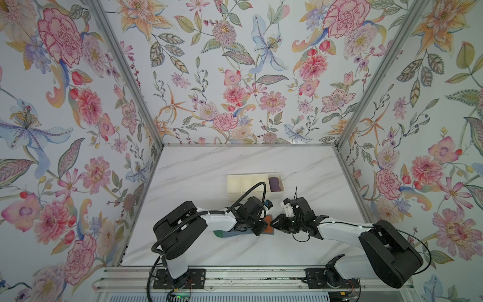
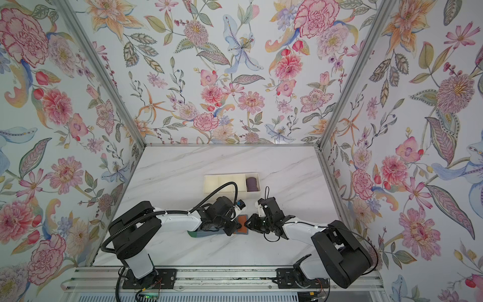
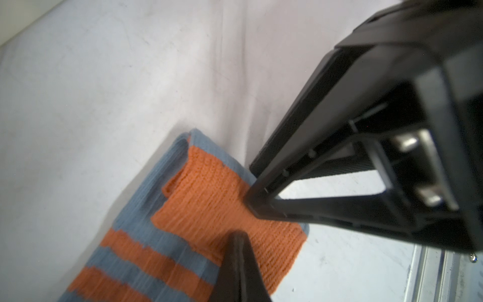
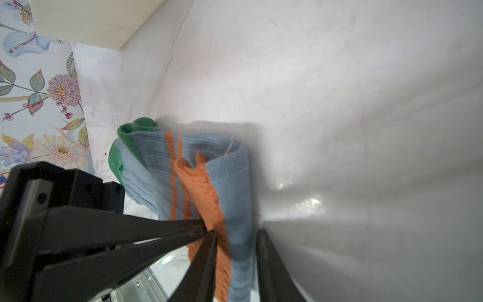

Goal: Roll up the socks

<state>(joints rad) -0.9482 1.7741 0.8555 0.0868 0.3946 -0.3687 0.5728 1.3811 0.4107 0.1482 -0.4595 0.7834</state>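
**Item:** socks (image 1: 230, 234) (image 3: 183, 209) (image 4: 156, 170), 1 pr, laid one on top of the other.
**Desc:** ribbed knit, blue-grey body, green at toe end, 2 narrow orange stripes across leg, orange cuff.
**State:** not rolled yet. Cuff end turned back over the leg w/ orange face up; outer fold edge blue-grey; this first turn loose, slightly raised. Remainder flat.
**Pose:** lengthwise, approx parallel to bench (image 1: 209, 162) front edge; green end toward left edge, cuff end toward right.
**Loc:** bench centre, nearer front edge than back, well apart from both side edges.
**Note:** mid-section hidden in both top views.
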